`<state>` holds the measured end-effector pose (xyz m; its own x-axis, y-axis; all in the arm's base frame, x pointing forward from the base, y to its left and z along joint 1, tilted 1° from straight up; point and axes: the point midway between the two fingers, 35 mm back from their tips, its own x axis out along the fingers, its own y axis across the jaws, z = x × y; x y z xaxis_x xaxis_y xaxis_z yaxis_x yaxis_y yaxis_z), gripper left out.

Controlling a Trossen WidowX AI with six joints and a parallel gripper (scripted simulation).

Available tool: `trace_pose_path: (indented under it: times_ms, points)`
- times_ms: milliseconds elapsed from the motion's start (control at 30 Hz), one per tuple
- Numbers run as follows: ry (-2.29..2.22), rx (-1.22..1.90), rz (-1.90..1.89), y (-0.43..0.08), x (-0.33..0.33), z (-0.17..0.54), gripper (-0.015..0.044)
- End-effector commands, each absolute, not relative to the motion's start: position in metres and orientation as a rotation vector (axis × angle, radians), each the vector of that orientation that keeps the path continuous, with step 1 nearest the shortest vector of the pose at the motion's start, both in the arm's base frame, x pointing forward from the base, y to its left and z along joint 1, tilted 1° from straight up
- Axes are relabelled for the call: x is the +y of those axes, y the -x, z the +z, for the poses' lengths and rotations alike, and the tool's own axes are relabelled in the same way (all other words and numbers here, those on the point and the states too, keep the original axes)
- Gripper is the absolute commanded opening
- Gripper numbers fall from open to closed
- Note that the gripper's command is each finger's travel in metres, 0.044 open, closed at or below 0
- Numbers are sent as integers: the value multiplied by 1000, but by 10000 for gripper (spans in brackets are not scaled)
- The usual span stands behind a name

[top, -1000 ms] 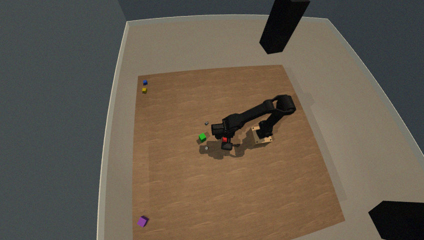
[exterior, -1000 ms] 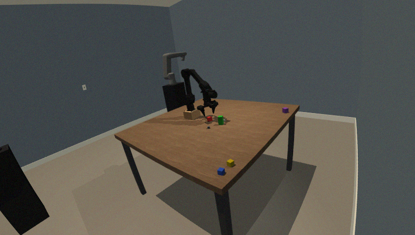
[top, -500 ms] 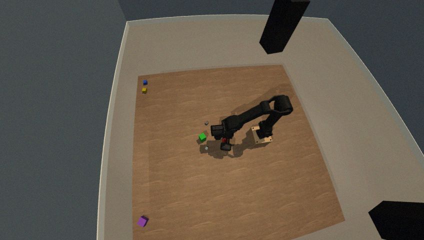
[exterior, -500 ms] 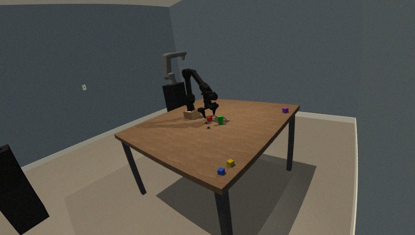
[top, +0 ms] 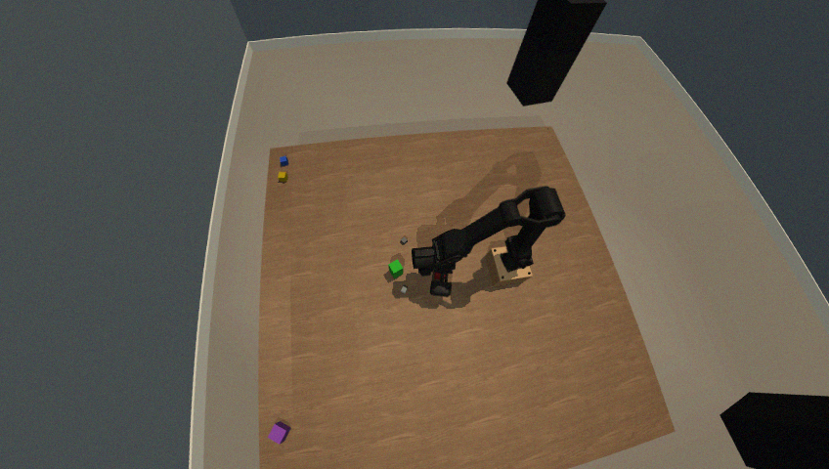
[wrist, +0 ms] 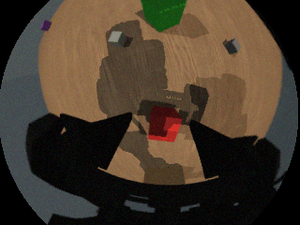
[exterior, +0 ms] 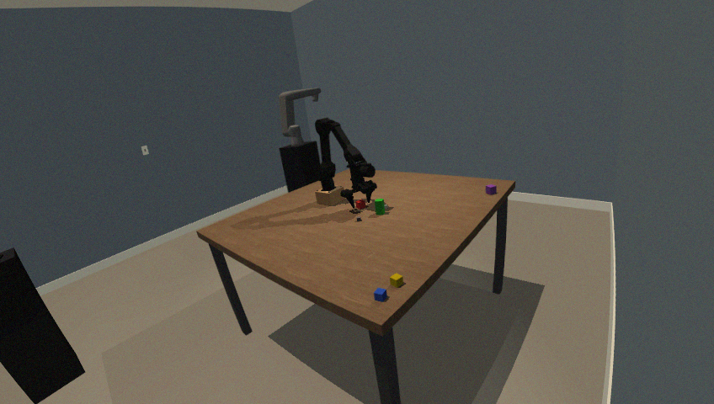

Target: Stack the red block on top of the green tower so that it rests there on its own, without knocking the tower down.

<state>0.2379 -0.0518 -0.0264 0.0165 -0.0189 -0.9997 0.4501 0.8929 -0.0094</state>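
Your black metal-looking pincer (top: 440,277) (exterior: 360,204) (wrist: 161,119) is pointing down, low over the brown wooden table (top: 465,360) (exterior: 301,240) (wrist: 75,70). Its two fingers are spread about as wide as they go, and it has hold of nothing. The small red cube-shaped block (top: 438,276) (exterior: 360,204) (wrist: 164,124) sits on the table, in the gap between your open fingertips (in the wrist view you can see wood on both sides of it). From the top, the pincer hides part of the red block.

The green tower (top: 395,268) (exterior: 380,206) (wrist: 164,11) stands upright near the red block, with a bit of table between them. You have nothing stacked on its flat green top, so the red block is not up there.

Two tiny blocks are near the tower, one on each side: a light gray one (top: 403,289) (wrist: 116,38) and a darker gray one (top: 403,239) (exterior: 359,219) (wrist: 232,46). Well apart from these, you have a blue cube (top: 283,160) (exterior: 380,294) and a yellow cube (top: 283,176) (exterior: 396,280) close together by one corner (they look like little neighbors). A purple cube (top: 279,432) (exterior: 491,189) (wrist: 46,25) sits far from them, near the same table edge.
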Motion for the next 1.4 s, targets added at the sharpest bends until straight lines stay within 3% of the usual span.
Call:
trace_pose_path:
  times_ms: [0, 533, 933, 1167, 1267, 1367]
  points:
    - [-348, 1529, -377, -235, -52, -32, 440]
    - [-348, 1529, -377, -235, -52, -31, 440]
    - [-348, 1529, -377, -235, -52, -31, 125]
    - [-348, 1529, -377, -235, -52, -31, 78]
    - [-348, 1529, -377, -235, -52, -27, 0]
    - [-348, 1529, -377, -236, -52, -16, 0]
